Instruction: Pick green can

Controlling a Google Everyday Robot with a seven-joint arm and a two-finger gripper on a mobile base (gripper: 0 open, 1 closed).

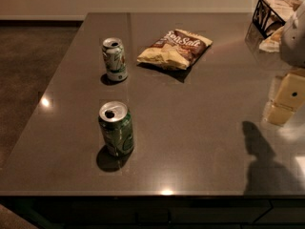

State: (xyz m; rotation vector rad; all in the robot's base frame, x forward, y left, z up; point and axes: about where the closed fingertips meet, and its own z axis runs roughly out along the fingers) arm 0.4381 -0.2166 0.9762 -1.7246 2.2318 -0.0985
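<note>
step: reach for green can (116, 130) — upright, top opened, near desk (205, 142) front edge, left of centre | claw (284, 104): at right edge, well apart, state cannot tell | method: come down from above, close on mid-body, clear of paler can (114, 59) behind | wire basket (272, 13): back-right corner — holds pale packets
</note>
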